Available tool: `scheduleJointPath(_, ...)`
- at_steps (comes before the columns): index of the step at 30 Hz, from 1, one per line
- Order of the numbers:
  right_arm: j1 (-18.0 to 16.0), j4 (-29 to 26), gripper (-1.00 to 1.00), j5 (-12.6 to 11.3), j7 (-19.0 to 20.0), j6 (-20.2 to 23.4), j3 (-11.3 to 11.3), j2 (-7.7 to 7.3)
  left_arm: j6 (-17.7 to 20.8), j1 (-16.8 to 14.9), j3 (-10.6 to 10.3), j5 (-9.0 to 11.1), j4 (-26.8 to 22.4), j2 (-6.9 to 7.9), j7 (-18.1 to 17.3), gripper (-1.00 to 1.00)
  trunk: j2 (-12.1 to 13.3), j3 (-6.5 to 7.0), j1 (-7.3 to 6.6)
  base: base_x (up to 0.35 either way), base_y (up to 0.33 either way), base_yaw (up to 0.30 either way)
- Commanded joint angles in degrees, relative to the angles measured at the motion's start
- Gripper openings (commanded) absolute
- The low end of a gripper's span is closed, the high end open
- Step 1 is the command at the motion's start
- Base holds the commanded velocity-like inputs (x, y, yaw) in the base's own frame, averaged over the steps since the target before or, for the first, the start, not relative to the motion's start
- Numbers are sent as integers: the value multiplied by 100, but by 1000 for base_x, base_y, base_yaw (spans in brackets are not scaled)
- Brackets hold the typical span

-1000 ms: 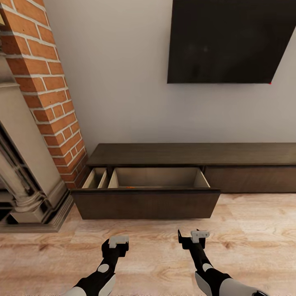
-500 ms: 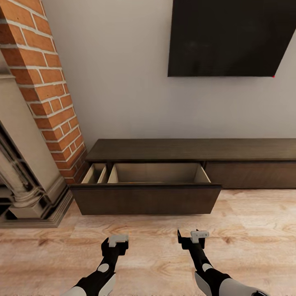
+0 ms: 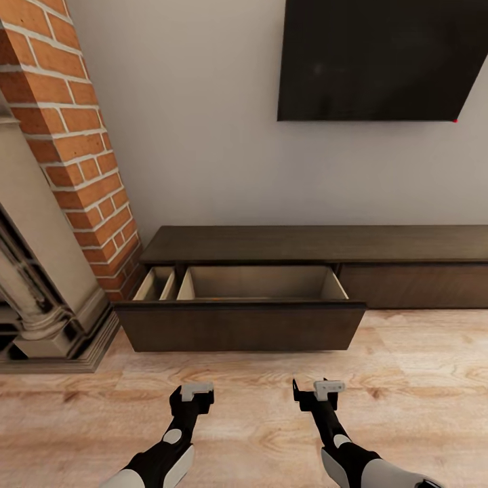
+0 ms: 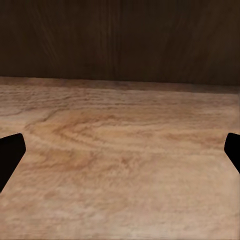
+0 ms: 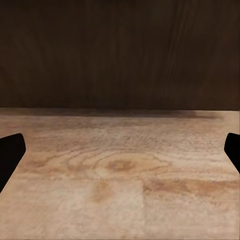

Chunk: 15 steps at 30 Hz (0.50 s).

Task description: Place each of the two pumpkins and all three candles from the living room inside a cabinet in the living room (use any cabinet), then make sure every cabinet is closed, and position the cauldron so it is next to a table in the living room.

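Wood-plank floor runs up to the cabinet, its long drawer pulled out. Left hand and right hand hover spread and empty. Likely stiff and light-sliding; push its flat front squarely.

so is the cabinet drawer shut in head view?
No, the cabinet has its drawer pulled out, pale inside showing.

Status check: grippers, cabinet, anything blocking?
Left gripper and right gripper open, empty, low over the floor. Cabinet drawer pulled out ahead. Nothing between.
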Motion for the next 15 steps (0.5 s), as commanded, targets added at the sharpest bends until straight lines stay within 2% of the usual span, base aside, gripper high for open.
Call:
scheduleJointPath(1,-3,-3,100,-3,-51,-6,46,0,-17,-5,-50,24,2,2,43,100,-2,-5,0,169,0,0)
scheduleJointPath(15,-3,-39,100,-1,-42,-7,33,8,15,-5,-50,22,10,2,43,100,-2,-5,0,311,0,0)
